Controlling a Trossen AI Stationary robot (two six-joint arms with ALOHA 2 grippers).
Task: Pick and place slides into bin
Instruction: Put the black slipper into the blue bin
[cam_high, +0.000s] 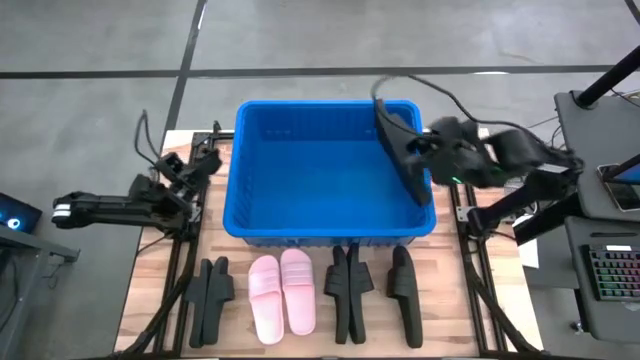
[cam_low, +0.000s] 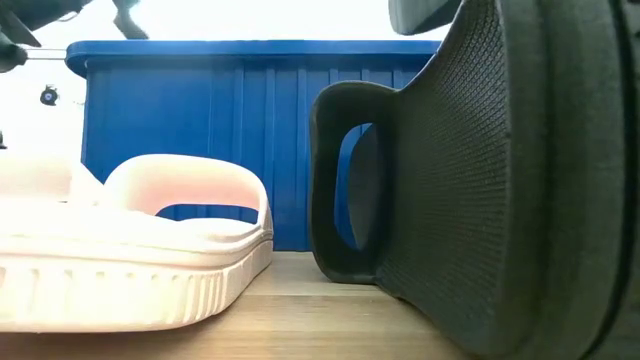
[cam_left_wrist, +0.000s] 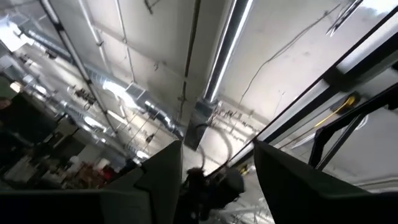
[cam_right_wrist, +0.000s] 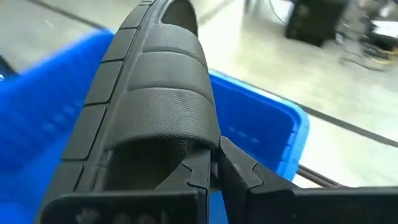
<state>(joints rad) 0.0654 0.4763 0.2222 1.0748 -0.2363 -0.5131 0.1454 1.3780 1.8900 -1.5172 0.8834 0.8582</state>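
Note:
My right gripper (cam_high: 428, 152) is shut on a black slide (cam_high: 403, 150) that stands on edge over the right part of the blue bin (cam_high: 300, 225). On the table in front of the bin lie a black pair (cam_high: 211, 296), a pale pink pair (cam_high: 282, 290), another black pair (cam_high: 345, 290) and a single black slide (cam_high: 402, 285). My left gripper (cam_left_wrist: 217, 180) is open and empty at the table's left, beside the bin, and points up at the ceiling. My right gripper pinches the edge of the slide's wide textured strap (cam_right_wrist: 202, 140) between its two fingers (cam_right_wrist: 239, 174). It comes from the table's right side. The slide is lifted clear, turned on its side, with its length running from the bin's far wall toward its near right corner.
In the low view a black slide (cam_low: 480, 180) stands close in front and the pink slide (cam_low: 140, 250) lies to its left, with the bin wall (cam_low: 250, 130) behind. Metal frames run along both sides of the table. A desk with a keyboard (cam_high: 610, 275) stands to the right.

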